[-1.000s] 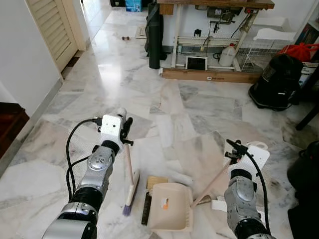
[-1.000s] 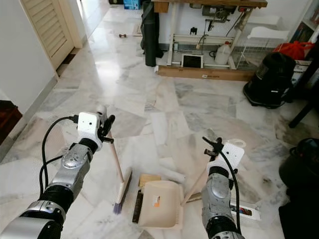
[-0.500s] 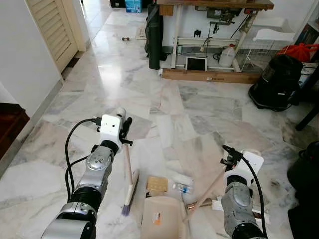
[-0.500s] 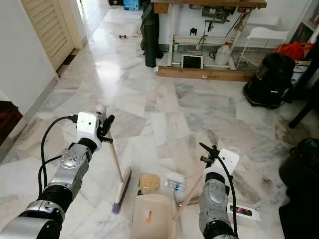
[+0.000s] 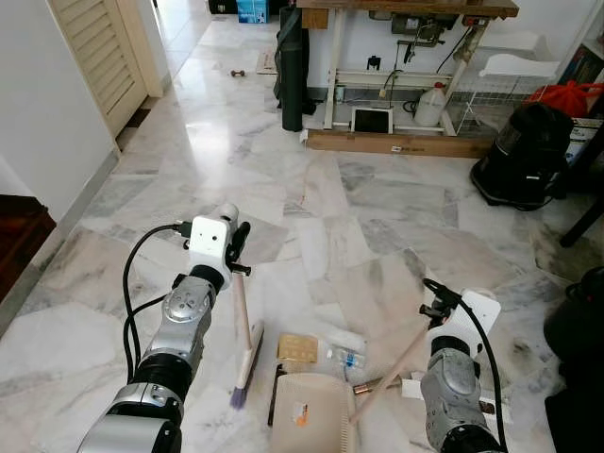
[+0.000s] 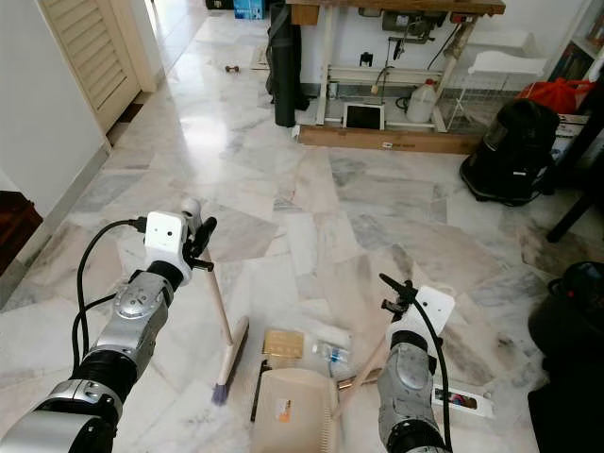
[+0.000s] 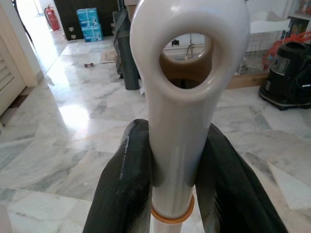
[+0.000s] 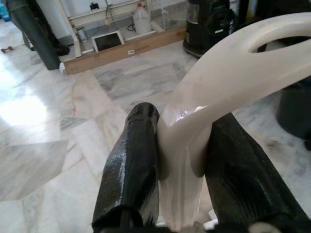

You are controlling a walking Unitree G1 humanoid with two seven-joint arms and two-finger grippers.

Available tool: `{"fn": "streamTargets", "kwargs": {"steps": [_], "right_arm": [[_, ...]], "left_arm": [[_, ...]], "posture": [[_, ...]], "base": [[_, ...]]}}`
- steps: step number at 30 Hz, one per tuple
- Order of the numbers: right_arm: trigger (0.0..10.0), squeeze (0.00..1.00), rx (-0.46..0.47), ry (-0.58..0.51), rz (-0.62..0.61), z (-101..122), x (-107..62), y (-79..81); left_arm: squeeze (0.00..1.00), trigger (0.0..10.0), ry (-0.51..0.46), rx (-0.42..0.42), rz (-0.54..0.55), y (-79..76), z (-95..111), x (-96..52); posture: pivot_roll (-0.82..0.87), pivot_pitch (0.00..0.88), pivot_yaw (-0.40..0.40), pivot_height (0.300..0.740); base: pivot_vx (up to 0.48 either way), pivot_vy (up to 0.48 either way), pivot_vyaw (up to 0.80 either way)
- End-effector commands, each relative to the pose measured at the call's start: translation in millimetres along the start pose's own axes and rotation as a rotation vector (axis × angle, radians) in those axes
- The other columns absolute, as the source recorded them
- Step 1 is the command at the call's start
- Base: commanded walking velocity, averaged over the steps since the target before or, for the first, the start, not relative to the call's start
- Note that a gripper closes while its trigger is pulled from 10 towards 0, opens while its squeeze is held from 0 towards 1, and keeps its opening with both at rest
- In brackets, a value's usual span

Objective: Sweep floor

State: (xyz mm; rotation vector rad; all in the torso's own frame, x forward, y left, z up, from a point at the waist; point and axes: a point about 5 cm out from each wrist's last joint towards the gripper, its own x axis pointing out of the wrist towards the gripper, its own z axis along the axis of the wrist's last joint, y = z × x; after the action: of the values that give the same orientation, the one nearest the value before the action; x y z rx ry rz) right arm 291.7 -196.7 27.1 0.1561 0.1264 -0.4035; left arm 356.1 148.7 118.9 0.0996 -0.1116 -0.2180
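My left gripper [image 5: 237, 247] is shut on the pale handle of a broom [image 5: 247, 363], whose bristle head rests on the marble floor to my front left. In the left wrist view the black fingers [image 7: 127, 194] clamp the handle's looped top [image 7: 187, 111]. My right gripper [image 5: 437, 305] is shut on the long handle [image 5: 392, 368] of a beige dustpan [image 5: 307, 415], which lies on the floor close to me. The right wrist view has the fingers [image 8: 130, 165] pinching that handle [image 8: 228, 73]. Just beyond the pan lie a cardboard scrap [image 5: 297, 347], a small clear bottle [image 5: 347, 357] and a small brown item [image 5: 361, 388].
A black vacuum [image 5: 524, 156] stands at the right. A workbench with a wooden plank [image 5: 396, 143] at its foot and a black roll [image 5: 293, 71] is at the back. A louvred door [image 5: 94, 57] is on the left, and a dark object [image 5: 580, 326] sits beside my right arm.
The right arm drew the dustpan back toward me, uncovering the bottle and the cardboard scrap. The left arm and broom have stayed put.
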Motion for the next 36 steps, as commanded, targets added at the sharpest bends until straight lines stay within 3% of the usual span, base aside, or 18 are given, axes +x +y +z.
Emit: {"fn": "streamTargets", "kwargs": {"steps": [1,11,18,36], "right_arm": [[10.0,0.0,-0.019,-0.012,-0.014,-1,-2.1,-5.0],[10.0,0.0,-0.041,-0.013,-0.007,-2,-2.7,-1.9],[10.0,0.0,-0.114,-0.032,0.018,1,-0.5,1.9],[10.0,0.0,-0.13,-0.019,0.01,4,3.9,6.1]], "left_arm": [[0.0,10.0,-0.03,0.012,-0.006,0.9,7,0.8],[0.0,10.0,-0.037,0.011,-0.015,0.6,7,-1.0],[0.0,10.0,-0.031,0.008,-0.018,0.2,6,-2.3],[0.0,10.0,-0.027,-0.003,-0.027,-3.5,7,-2.0]], "posture": [[0.09,0.032,-0.011,0.74],[0.1,0.0,-0.009,0.74],[0.1,0.03,-0.018,0.74],[0.12,0.07,-0.034,0.74]], "base": [[0.0,0.0,0.0],[0.0,0.0,0.0],[0.0,0.0,0.0],[0.0,0.0,0.0]]}}
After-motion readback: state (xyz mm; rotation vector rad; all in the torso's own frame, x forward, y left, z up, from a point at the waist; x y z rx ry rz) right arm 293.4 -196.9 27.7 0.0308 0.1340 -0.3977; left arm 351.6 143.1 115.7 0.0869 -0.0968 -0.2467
